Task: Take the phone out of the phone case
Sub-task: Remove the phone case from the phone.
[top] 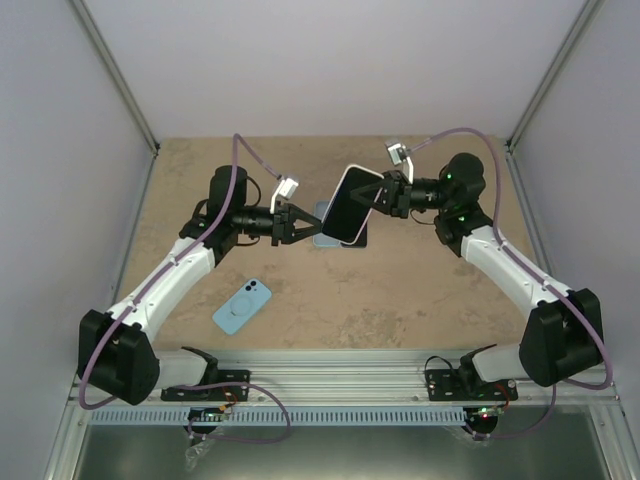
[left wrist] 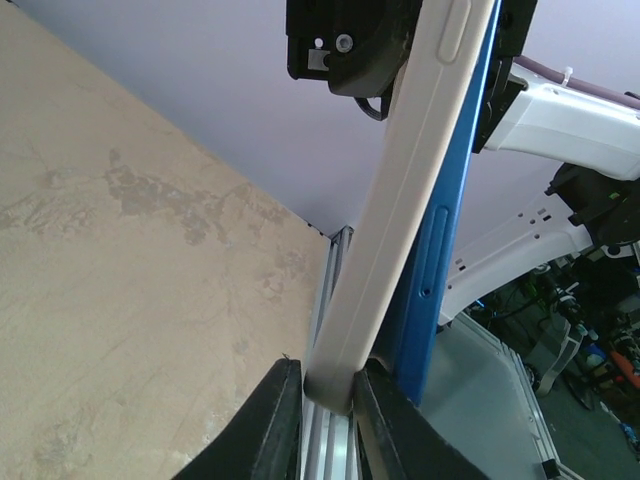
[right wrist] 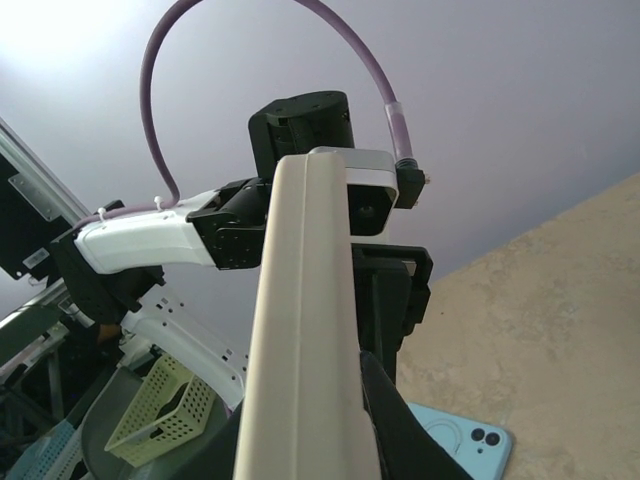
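Held off the table [top: 420, 300] between both arms, likely so one end is braced while the other is peeled; pinched narrowly at the cream phone case [left wrist: 400, 230] lip by the left gripper [top: 310, 228]; clamped tight at the far end by the right gripper [top: 378, 195]; shows from above only a dark screen [top: 350, 205] in a pale rim; reveals from the left wrist the blue phone [left wrist: 440, 250] edge standing just outside the case; catches from the right wrist a spare phone [right wrist: 465, 440] lying below.
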